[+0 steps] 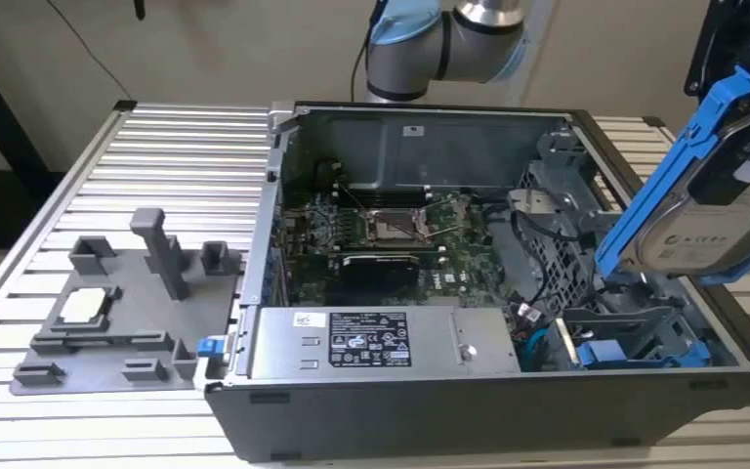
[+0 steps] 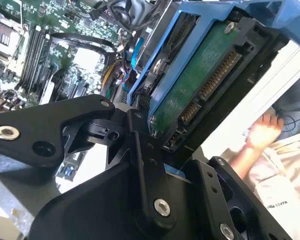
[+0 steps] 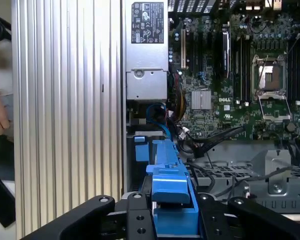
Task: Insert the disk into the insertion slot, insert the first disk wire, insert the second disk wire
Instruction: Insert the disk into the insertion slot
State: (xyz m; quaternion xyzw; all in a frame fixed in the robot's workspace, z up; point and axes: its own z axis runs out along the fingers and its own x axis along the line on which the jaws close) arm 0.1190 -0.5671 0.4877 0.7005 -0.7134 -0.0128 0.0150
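Because the open computer case (image 1: 479, 415) has walls to clear, my gripper (image 3: 173, 215) clamps the blue-framed silver-grey hard drive (image 1: 725, 213), tilted, above the grey sheet-metal drive cage (image 1: 629, 322).

The gripper (image 2: 172, 150) has its black fingers (image 2: 141, 150) clamped on one end of the disk (image 2: 200, 75). The disk is tilted, with its green circuit board and row of connector pins facing the camera inside the blue carrier (image 2: 225, 7). Beyond it lies a green motherboard (image 2: 55, 30) crossed by black cables (image 2: 85, 42). A person's hand (image 2: 264, 131) shows past the disk's far edge.
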